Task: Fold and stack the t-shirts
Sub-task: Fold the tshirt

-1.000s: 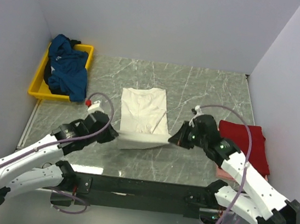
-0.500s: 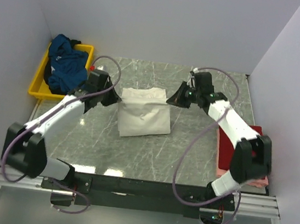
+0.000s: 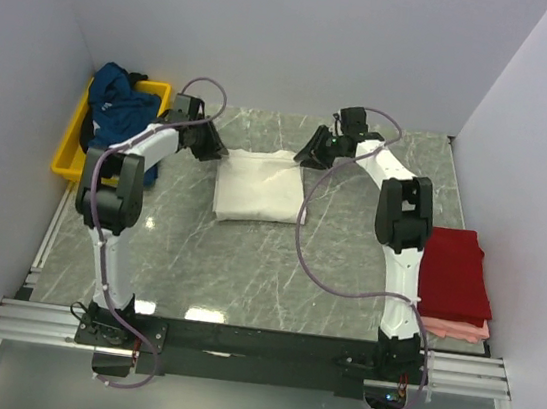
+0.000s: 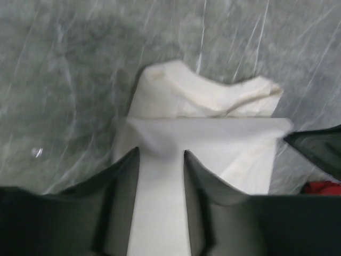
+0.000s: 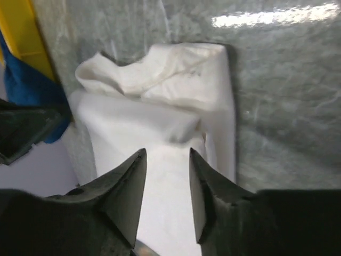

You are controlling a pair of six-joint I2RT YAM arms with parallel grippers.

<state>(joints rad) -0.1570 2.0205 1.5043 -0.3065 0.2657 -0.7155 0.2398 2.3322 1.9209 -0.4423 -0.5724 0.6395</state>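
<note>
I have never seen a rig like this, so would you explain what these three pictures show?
These are two robot arms bolted at the near edge of a table. The wide picture looks down from above and behind them; the other two come from a camera on each wrist, looking past its own fingers. On it lies a cream-white t-shirt, folded over. Both arms reach to its far edge; the left gripper and right gripper each show fingers apart with cloth between them. A dark blue t-shirt is heaped in a yellow tray at left, and a folded red t-shirt rests on a pink t-shirt at right.
</note>
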